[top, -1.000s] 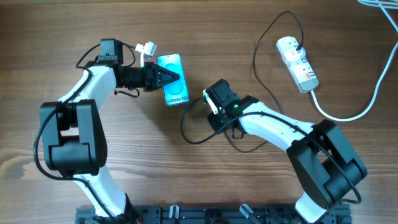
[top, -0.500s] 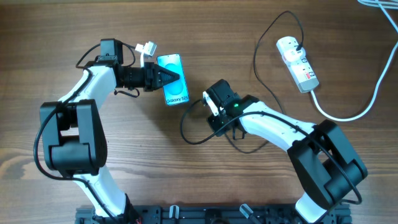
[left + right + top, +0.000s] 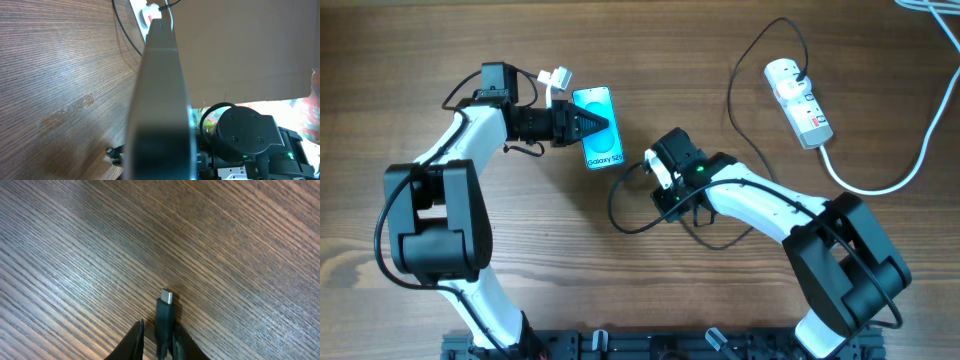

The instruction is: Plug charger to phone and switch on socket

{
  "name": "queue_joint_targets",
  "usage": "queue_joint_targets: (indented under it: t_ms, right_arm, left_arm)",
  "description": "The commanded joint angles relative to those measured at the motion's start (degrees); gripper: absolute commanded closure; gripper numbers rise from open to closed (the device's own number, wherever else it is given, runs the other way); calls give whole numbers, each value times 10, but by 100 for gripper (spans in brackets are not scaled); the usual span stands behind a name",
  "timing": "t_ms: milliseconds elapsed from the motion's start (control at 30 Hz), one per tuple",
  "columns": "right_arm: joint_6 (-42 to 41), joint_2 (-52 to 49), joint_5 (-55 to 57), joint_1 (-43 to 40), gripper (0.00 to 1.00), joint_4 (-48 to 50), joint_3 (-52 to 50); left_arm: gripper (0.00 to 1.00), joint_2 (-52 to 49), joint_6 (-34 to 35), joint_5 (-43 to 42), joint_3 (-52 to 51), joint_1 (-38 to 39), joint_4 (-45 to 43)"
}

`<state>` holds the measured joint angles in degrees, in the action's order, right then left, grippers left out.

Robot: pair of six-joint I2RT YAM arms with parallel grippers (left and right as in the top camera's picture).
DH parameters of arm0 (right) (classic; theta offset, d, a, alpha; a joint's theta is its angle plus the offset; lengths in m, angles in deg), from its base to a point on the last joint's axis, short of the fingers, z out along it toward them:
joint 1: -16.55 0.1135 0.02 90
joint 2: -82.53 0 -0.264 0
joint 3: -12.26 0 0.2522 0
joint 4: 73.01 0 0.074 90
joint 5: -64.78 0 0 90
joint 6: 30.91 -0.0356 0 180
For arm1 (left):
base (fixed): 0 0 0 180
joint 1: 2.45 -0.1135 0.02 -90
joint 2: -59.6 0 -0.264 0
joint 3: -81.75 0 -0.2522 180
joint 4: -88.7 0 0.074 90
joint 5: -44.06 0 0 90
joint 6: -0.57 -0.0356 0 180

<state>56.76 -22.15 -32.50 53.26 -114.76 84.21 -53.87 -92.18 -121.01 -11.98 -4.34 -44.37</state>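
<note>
The phone (image 3: pixel 594 104), cyan screen up, is held off the wood at the upper left with my left gripper (image 3: pixel 603 126) shut on it. In the left wrist view the phone (image 3: pixel 160 95) shows edge-on as a dark bar down the middle. Just right of the phone is my right gripper (image 3: pixel 654 166). In its own view the charger plug (image 3: pixel 165 314), metal tip forward, lies between the fingers (image 3: pixel 134 341). The right finger touches the plug and a narrow gap shows on the left. The charger cable (image 3: pixel 612 210) loops under the right arm. The white socket (image 3: pixel 798 102) lies at the upper right.
A thick white cord (image 3: pixel 910 150) curves from the socket along the right edge. The black cable (image 3: pixel 730 95) arcs up to the socket's far end. The socket's end (image 3: pixel 150 12) and the right arm's black wrist (image 3: pixel 245 135) appear in the left wrist view.
My right gripper has crept slightly back toward me and the cable loop has shifted with it. The left arm and the phone have not moved.
</note>
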Motion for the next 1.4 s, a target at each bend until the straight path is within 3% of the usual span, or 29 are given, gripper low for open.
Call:
queue_joint_targets:
  t_ms: [0,167,233,400,600,967,1367]
  right_arm:
    - [9,-16,0,2,78,5,-17]
    - [9,-16,2,2,80,3,-17]
    - [8,-16,2,2,96,3,-17]
    - [3,-8,-31,0,96,-26,-2]
    - [-67,46,-145,-37,96,-69,14]
    - [-126,51,110,-52,96,-124,9]
    - [-128,30,102,-52,96,-100,-41]
  left_arm:
    - [96,2,-11,-18,-2,-1,-3]
    - [96,2,-11,-18,-2,-1,-3]
    - [96,2,-11,-18,-2,-1,-3]
    - [96,2,-11,-18,-2,-1,-6]
    - [96,2,-11,-18,-2,-1,-13]
    - [96,2,-11,-18,-2,-1,-13]
    - [96,2,-11,-18,-2,-1,-13]
